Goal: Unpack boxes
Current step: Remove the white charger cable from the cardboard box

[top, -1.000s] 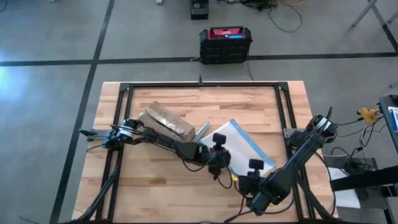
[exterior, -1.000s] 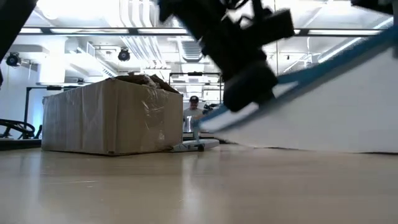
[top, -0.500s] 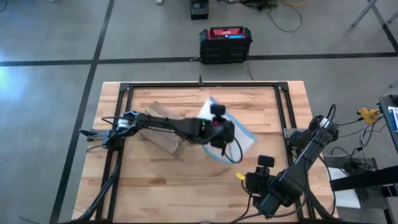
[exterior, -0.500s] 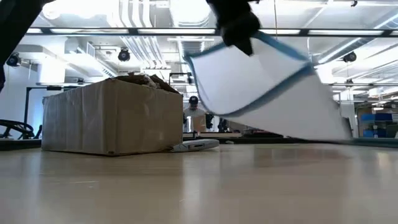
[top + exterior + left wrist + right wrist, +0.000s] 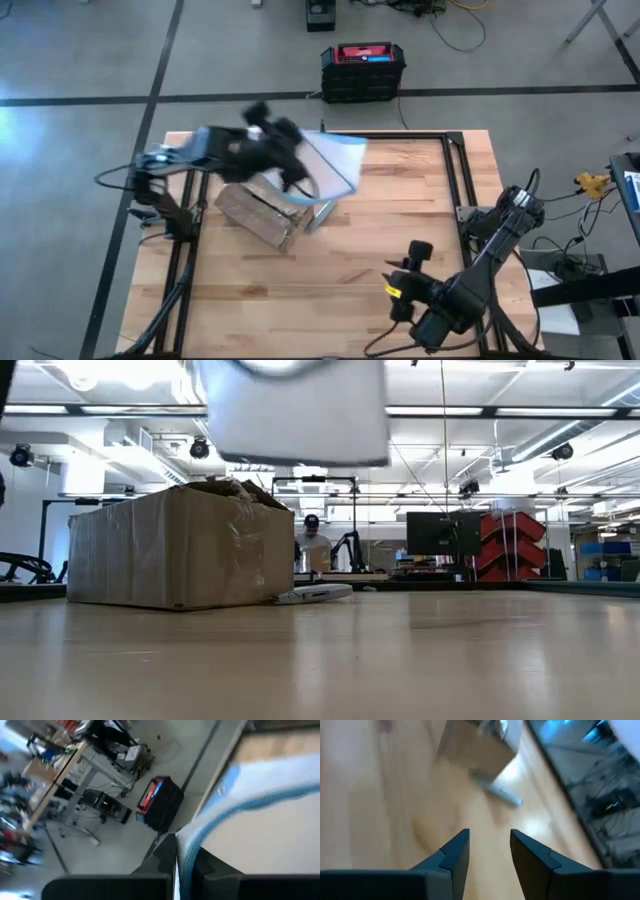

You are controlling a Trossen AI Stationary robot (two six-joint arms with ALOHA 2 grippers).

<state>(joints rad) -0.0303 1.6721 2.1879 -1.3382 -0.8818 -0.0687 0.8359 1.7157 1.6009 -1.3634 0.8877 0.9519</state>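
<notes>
The left gripper point(image 5: 285, 150) is clamped on the edge of a flat, limp white sheet point(image 5: 335, 160) with a blue border and carries it in the air over the far-left part of the worktop point(image 5: 400, 270), so the step in hand looks like clearing an item taken from the box. The box point(image 5: 258, 210), dull brown corrugated cardboard with crinkled shiny tape, sits near the worktop's left edge with a small grey flat object point(image 5: 318, 215) just beside it. The right gripper point(image 5: 487, 851) hangs near the near-right corner, fingers parted and empty; next, the sheet probably needs setting down clear of the box.
</notes>
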